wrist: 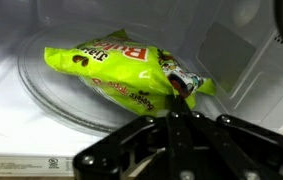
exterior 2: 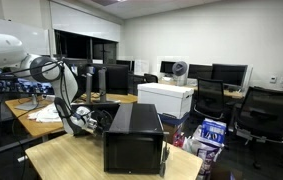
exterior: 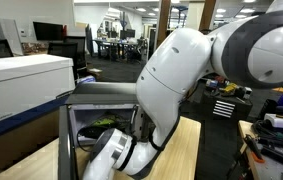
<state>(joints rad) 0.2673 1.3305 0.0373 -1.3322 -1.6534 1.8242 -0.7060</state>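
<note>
Wrist view, inside the microwave (wrist: 256, 45). The gripper (wrist: 179, 108) has its jaws closed, apparently pinching the crimped end of the green snack bag (wrist: 121, 75). From the jaws, the bag's long axis runs ahead and leftward across the glass turntable (wrist: 41, 95).

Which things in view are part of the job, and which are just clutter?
In the job:
- gripper, shut on one end of the green snack bag
- glass turntable under the bag
- black microwave that the arm reaches into

Lying about:
- white box
- monitors
- office chairs
</note>
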